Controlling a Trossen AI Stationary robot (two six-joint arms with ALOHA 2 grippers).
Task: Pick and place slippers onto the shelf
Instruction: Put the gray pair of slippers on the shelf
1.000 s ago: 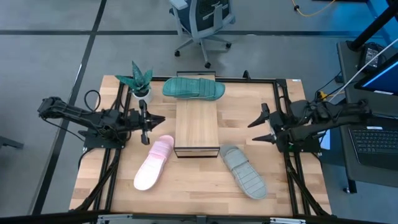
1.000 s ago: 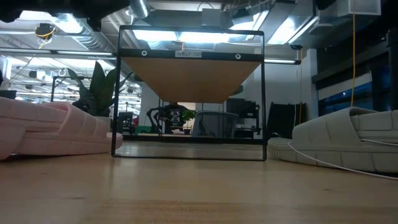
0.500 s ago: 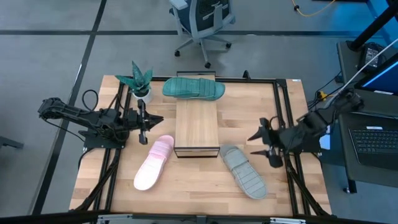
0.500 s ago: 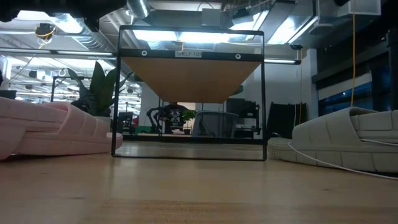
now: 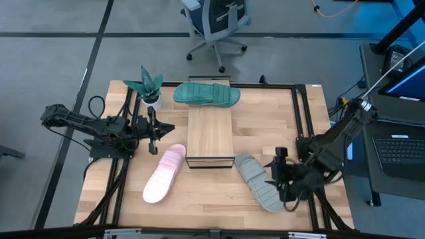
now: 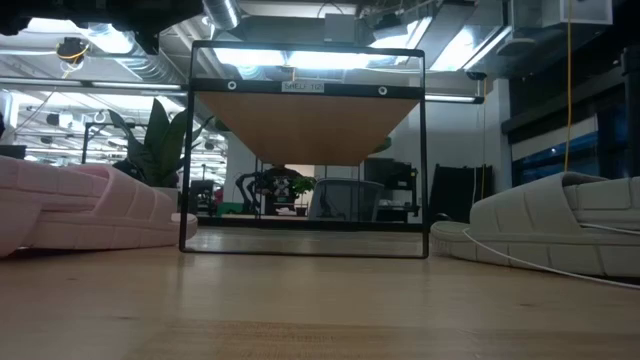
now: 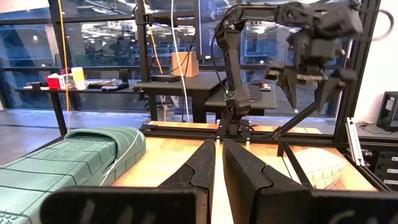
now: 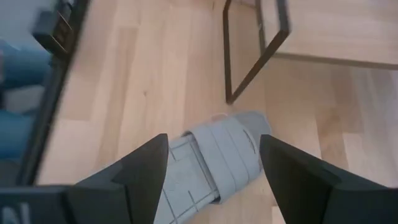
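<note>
**Even overhead light above, backlight and motion blur below**

The high view is lit evenly from above, and only short, soft shadows are cast on the tabletop (image 5: 219, 199). In the low view, strong glare is thrown by ceiling light strips (image 6: 320, 58) behind the shelf (image 6: 305, 125), whose underside is left in shade; the near wood is rendered soft and out of focus. In the left wrist view, the room is seen sharply, while that arm's own fingers (image 7: 249, 180) are kept dark and slightly blurred. The right wrist view is smeared throughout, and the light grey slipper (image 8: 214, 165) is shown without crisp edges.
</note>
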